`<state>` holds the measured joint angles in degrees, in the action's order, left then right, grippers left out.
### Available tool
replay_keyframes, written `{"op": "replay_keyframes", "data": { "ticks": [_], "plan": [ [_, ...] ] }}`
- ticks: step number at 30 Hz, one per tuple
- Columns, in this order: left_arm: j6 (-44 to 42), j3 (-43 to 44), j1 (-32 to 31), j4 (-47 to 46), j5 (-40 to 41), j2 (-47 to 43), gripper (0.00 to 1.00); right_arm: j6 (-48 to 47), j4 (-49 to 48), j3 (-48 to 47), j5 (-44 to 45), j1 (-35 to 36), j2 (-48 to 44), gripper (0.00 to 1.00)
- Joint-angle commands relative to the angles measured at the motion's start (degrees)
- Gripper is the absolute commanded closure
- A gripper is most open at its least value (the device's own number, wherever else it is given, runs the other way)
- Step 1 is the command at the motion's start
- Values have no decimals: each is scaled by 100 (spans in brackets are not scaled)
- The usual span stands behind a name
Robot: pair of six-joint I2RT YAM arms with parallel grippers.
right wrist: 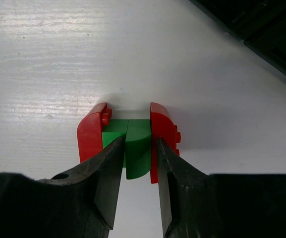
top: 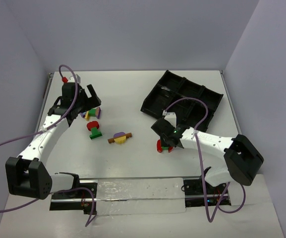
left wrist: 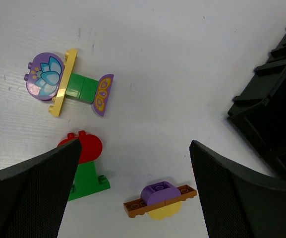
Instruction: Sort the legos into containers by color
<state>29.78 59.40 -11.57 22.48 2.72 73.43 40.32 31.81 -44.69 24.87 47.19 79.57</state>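
**Red-green-red cluster (right wrist: 133,134) sitting between the right gripper's (right wrist: 139,148) narrowed jaws**

From overhead, I am seeing that cluster resting on the white table (top: 133,94), just on the near side of the black tray (top: 182,96), which is lying at the far right. The left gripper (top: 92,98) is hovering at the far left by the purple-yellow-green cluster (top: 90,114). The red-and-green pair (top: 94,129) and the brown-purple-yellow cluster (top: 120,138) are lying a little nearer.

Through the left wrist camera, the jaws are standing wide apart, released and gripping nothing, with all three clusters lying on the table beneath.

Through the right wrist camera, the fingers (right wrist: 103,188) are closely flanking the green middle brick. I cannot tell whether they are clamping it.
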Motion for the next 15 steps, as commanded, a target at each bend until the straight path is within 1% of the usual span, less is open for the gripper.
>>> {"op": "replay_keyframes", "data": {
  "ticks": [1, 4, 5, 6, 7, 8, 9, 14, 15],
  "plan": [
    [37, 282, -29, -121, -45, 31, 2, 187, 114, -119, 211, 83, 50, 62],
    [56, 244, -35, -137, -82, 25, 2, 185, 111, -121, 208, 131, 50, 67],
    [71, 227, -38, -149, -108, 24, 2, 178, 115, -134, 210, 147, 48, 70],
    [101, 206, -39, -161, -155, 30, 2, 177, 115, -158, 204, 169, 40, 78],
    [127, 160, -47, -193, -194, 31, 2, 169, 116, -182, 212, 178, 32, 83],
    [178, 141, -56, -228, -220, 40, 2, 169, 142, -210, 213, 195, 23, 96],
    [204, 106, -65, -263, -232, 49, 2, 161, 168, -268, 229, 212, 14, 100],
    [470, -140, -417, -399, -554, 332, 2, 78, 260, -566, 337, 256, 32, 100],
    [649, -204, -593, -453, -648, 509, 3, 33, 271, -704, 371, 256, 62, 100]
  ]
}}
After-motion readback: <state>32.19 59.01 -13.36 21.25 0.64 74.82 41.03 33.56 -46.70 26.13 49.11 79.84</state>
